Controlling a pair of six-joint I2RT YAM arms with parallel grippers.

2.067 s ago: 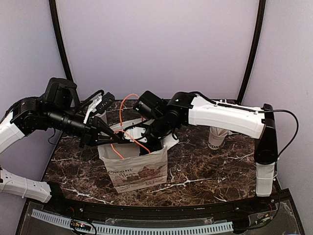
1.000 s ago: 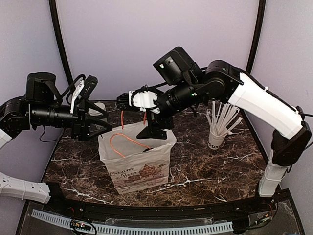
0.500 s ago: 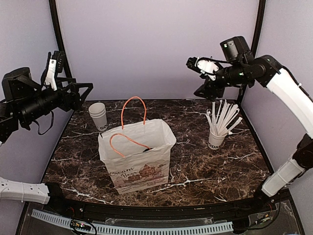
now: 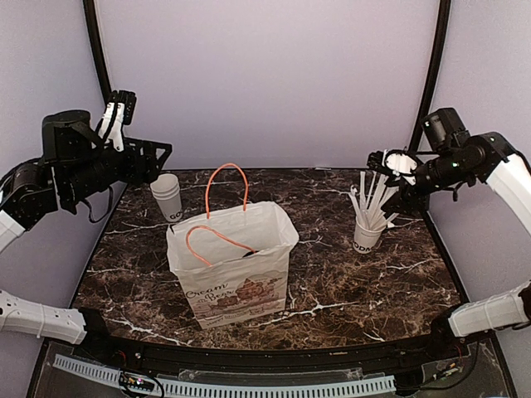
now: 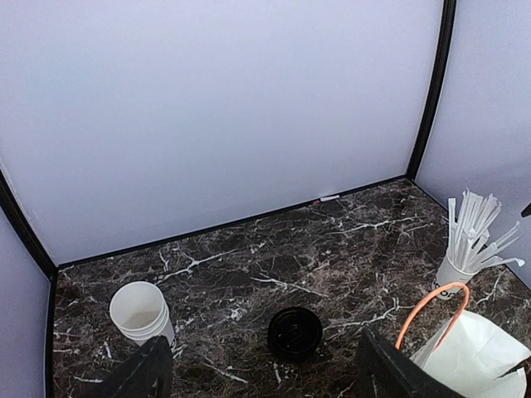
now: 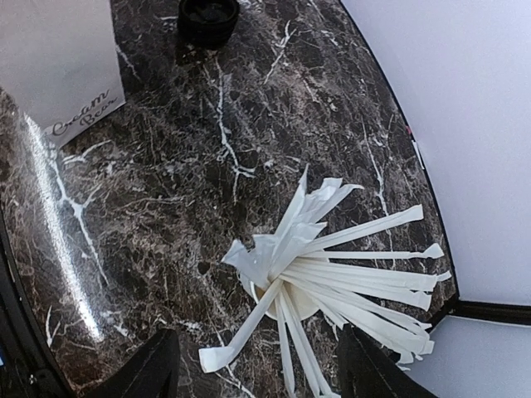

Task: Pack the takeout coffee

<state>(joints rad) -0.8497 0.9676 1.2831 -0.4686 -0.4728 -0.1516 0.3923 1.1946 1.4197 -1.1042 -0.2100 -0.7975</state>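
Observation:
A short stack of black lids stands on the marble behind the white paper bag (image 4: pixel 236 265); the right wrist view has that stack (image 6: pixel 207 15) at its top edge beside the bag (image 6: pixel 58 66). In the top view the takeout coffee is inside the bag, only a dark bit showing in its mouth. My left gripper (image 4: pixel 159 159) hangs high at the back left, open, its fingers (image 5: pixel 149 373) wide apart with nothing between them. Above the straws on the right, my right gripper (image 4: pixel 383 170) is also open and empty, its fingers (image 6: pixel 162 365) well clear of them.
Nested white cups (image 4: pixel 166 196) stand at the back left of the table (image 4: pixel 348 290). A white cup of straws (image 4: pixel 369 220) stands at the right, directly below the right gripper. The bag's orange handles (image 4: pixel 226 178) stick up from its open mouth.
Both arms have pulled away from the bag's mouth to the sides. Over the last half second the right gripper dropped lower over the straws and the left moved slightly rightward. The bag stayed put.

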